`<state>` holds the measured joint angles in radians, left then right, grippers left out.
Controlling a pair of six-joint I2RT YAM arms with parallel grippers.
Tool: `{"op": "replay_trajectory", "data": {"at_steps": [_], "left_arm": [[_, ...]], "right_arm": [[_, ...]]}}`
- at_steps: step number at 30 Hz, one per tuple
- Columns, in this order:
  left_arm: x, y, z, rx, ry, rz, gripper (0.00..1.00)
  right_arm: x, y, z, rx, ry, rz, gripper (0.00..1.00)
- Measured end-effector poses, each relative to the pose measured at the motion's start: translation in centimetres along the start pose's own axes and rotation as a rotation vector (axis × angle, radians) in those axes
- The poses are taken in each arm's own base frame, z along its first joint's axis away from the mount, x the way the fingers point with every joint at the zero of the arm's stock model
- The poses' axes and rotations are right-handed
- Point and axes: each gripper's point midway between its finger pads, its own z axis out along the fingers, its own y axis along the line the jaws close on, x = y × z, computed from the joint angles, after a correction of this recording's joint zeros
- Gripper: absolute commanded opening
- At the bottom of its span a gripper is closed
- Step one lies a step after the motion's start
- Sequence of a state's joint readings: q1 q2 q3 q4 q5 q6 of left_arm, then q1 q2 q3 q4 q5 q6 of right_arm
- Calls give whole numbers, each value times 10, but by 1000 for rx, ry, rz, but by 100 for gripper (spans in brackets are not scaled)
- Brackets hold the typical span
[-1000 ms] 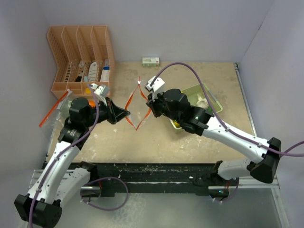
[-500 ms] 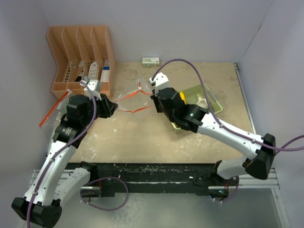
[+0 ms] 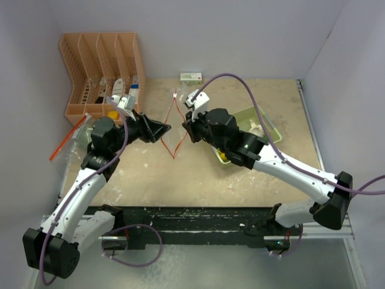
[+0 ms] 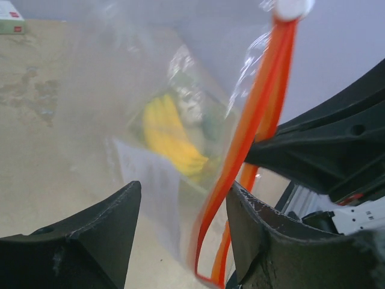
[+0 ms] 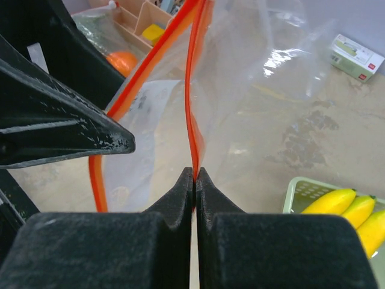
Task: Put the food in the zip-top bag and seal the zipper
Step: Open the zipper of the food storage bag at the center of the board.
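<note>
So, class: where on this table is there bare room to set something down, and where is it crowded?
Free: the near tabletop between zip-top bag and black rail; the far-right corner behind the tray. Crowded: mid-table, where left hand and right hand meet the bag; the organizer corner.

Two pincers (image 3: 163, 128) (image 3: 187, 129), two bags (image 3: 173, 131) (image 3: 65, 144), one tray (image 3: 274, 130)

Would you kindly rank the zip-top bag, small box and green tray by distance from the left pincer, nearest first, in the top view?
1. zip-top bag, at the left pincer.
2. small box, back edge.
3. green tray, right side.
</note>
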<state>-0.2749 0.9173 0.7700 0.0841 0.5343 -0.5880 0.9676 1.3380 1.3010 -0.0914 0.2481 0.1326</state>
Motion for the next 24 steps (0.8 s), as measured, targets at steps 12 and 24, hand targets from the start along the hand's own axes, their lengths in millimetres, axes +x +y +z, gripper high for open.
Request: {"op": "replay_trajectory", "data": {"at_steps": [12,24], "left_arm": [[-3,-8,21,107,-3,-40,62],[38,5,27,48,131,-20,3]], "right_arm": [[15,3,13,-2,42,-3,0],[12,7,13,-18,36,10,0]]}}
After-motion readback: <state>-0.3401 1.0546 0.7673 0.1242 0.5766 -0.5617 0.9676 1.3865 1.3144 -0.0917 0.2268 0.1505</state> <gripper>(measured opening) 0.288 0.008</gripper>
